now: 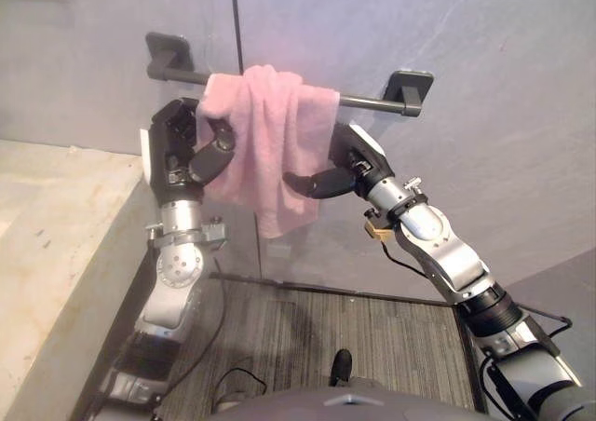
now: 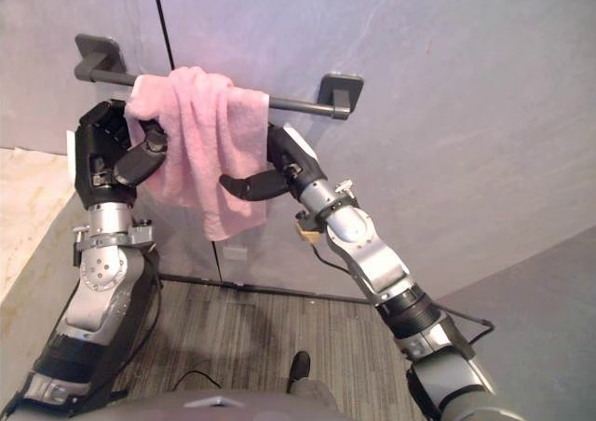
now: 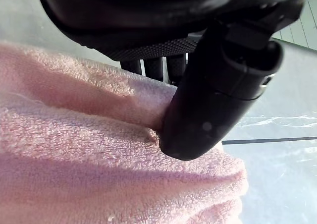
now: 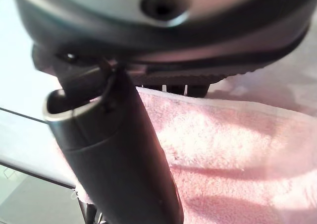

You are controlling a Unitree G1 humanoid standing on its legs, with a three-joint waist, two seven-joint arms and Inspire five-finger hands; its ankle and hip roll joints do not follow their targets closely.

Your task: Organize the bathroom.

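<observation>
Pink towel [image 1: 265, 137] hangs lengthwise down over the dark wall rail [image 1: 368, 100]. Left hand [image 1: 182, 151] pinches its left edge; right hand [image 1: 340, 165] is open at its right edge with thumb across.

Left hand pinching a pink towel.
The left hand [image 3: 168, 21] spans the upper frame; its thumb [image 3: 213, 100] presses into the pink towel [image 3: 89, 159], with fingers [image 3: 153, 68] behind the fold. A grey surface [image 3: 282, 149] occupies the lower right.
</observation>
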